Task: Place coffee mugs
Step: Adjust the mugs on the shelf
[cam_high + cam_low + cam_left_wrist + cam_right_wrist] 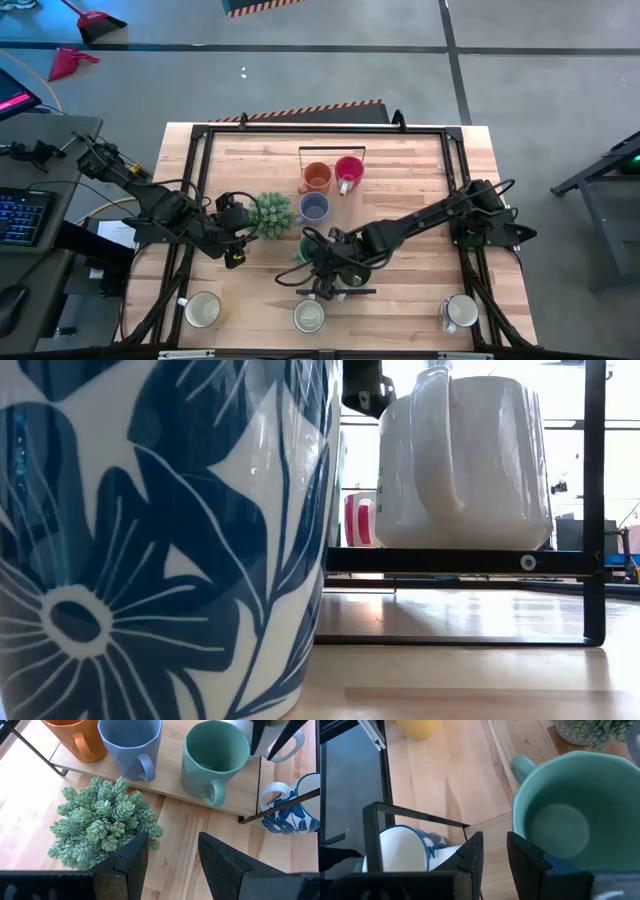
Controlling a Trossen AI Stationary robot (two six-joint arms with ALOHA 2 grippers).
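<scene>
1. Filling my low view up close, a blue-and-white floral mug (pixel 160 540) stands on the counter (pixel 420 175).
2. My right claw (pixel 494 851) hovers beside the teal-green mug (pixel 570 805), its fingers narrowly apart and holding nothing.
3. My left claw (pixel 172 857) sits partly open just beside the spiky plant (pixel 102 822).
4. Orange mug (pixel 316 178), pink-red mug (pixel 349 172) and lavender-blue mug (pixel 313 208) cluster mid-counter.
5. Near the front edge I count what look like three white mugs (pixel 202 310).
</scene>
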